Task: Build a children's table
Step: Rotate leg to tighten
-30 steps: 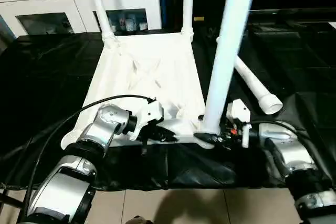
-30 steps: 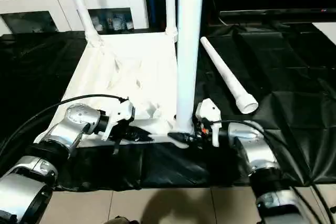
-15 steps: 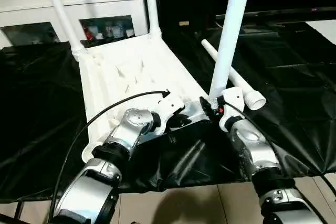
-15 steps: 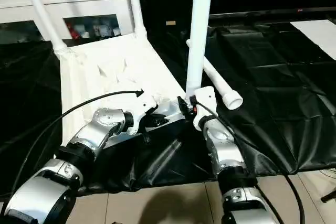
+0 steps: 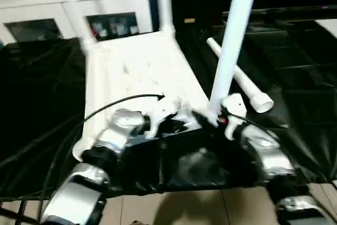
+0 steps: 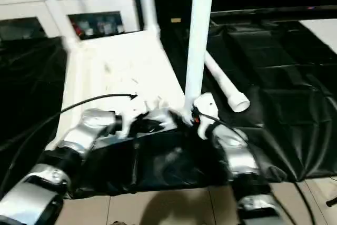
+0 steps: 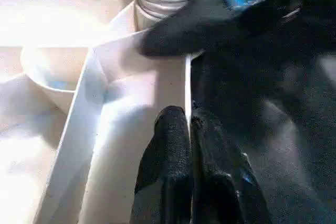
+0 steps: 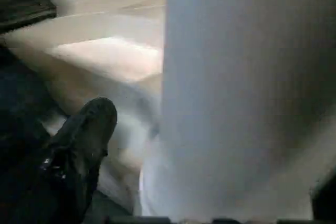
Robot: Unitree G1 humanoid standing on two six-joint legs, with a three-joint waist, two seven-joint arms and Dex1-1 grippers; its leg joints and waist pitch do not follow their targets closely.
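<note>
The black sheet [image 5: 47,109] covers the surface, and behind it, at 11 o'clock, stands the white cabinet [image 5: 63,9] with glass doors. In the middle of the sheet lies the tabletop [image 5: 131,72] upside down, its ribbed underside facing up. Two legs rise from its far corners, the far left leg [image 5: 73,3] and the far right leg [image 5: 162,1]. A third one, the near leg [image 5: 231,40], stands upright in the near right corner socket. The loose leg [image 5: 239,80] lies on the sheet at 3 o'clock of the tabletop, flared end toward the robot. The left end effector [image 7: 190,129] is pinched closed on the near rim of the tabletop. The right end effector [image 5: 213,117] is beside the base of the near leg, with fingers [image 8: 86,135] spread wide on either side of it.
</note>
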